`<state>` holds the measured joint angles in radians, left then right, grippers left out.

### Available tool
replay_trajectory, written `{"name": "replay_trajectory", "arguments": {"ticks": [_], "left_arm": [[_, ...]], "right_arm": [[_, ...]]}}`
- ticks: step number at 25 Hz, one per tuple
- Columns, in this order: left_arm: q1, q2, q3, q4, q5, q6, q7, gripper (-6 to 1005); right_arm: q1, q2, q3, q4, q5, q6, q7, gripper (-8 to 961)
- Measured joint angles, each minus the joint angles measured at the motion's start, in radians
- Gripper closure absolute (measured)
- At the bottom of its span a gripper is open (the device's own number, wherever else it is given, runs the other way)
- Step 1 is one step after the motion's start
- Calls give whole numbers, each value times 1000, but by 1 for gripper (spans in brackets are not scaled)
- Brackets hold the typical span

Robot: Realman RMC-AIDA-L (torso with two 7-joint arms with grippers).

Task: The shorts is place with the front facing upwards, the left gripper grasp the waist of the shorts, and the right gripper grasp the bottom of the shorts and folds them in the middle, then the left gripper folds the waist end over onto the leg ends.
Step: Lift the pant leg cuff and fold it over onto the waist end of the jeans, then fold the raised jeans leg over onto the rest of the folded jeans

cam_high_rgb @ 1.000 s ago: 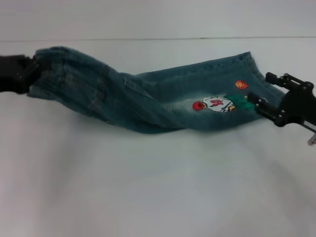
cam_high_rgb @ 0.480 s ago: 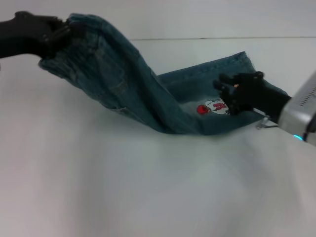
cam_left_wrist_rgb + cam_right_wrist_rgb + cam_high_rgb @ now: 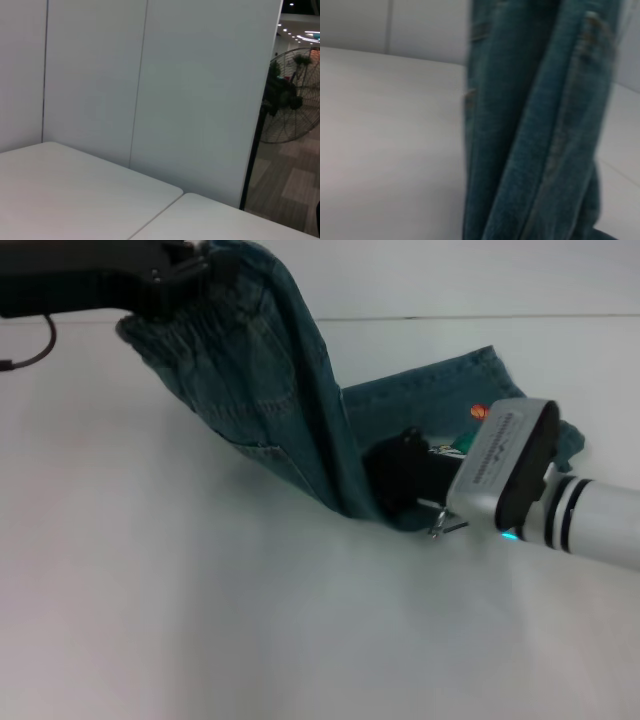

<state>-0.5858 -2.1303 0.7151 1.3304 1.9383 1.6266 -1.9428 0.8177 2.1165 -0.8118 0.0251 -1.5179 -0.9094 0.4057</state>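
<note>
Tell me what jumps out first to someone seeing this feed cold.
The denim shorts, waist end hoisted off the white table at upper left by the left gripper. Next, the right gripper sits low at the middle of the shorts at center right, its silver wrist angled in from the right.

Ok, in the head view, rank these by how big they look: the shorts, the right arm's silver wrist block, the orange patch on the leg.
Largest to smallest:
1. shorts, waist end lifted by the left gripper
2. silver wrist block, though it sits nearer the camera, which inflates it
3. orange patch, tiny and partly hidden
</note>
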Motion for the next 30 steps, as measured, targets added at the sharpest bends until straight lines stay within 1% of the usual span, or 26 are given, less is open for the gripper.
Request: {"name": "replay_trajectory", "arguments": {"ticks": [2, 4, 6, 10, 12, 14, 17, 18, 22, 24, 26, 28, 30], "left_arm": [[-11, -5, 5, 5, 1, -3, -6, 947], [-15, -16, 14, 17, 2, -18, -13, 947], [-14, -26, 47, 32, 2, -50, -31, 947], [-12, -29, 123, 35, 3, -90, -45, 948], [-12, -30, 154, 28, 3, -113, -46, 948], [-10, -32, 200, 14, 3, -152, -46, 948], [-8, -33, 280, -14, 3, -215, -39, 948], [-9, -33, 309, -23, 4, -241, -36, 948], [-18, -34, 402, -57, 4, -324, -34, 948], [-24, -34, 442, -78, 2, -368, -33, 948], [-28, -36, 482, -95, -3, -417, -33, 948], [-30, -41, 540, -117, -14, -488, -32, 947], [-35, -43, 621, -147, -36, -578, -31, 946]], "right_arm": [[15, 4, -15, 19, -1, -2, -3, 954], [31, 5, -25, 42, -11, -7, -5, 951], [49, 5, -24, 63, -28, -9, -5, 948], [85, 5, -16, 108, -58, -3, -17, 942], [89, 5, -2, 119, -69, -4, -23, 939], [76, 3, 27, 117, -71, -9, -29, 936], [21, -10, 60, 77, -68, -48, -26, 931], [-12, -15, 63, 44, -66, -72, -14, 930], [-157, -18, 68, -134, -61, -116, 70, 924], [-228, -26, 62, -207, -65, -133, 114, 921], [-312, -35, 39, -291, -96, -178, 157, 918], [-383, -38, 17, -378, -155, -231, 200, 915], [-441, -40, 5, -448, -222, -285, 247, 912]]}}
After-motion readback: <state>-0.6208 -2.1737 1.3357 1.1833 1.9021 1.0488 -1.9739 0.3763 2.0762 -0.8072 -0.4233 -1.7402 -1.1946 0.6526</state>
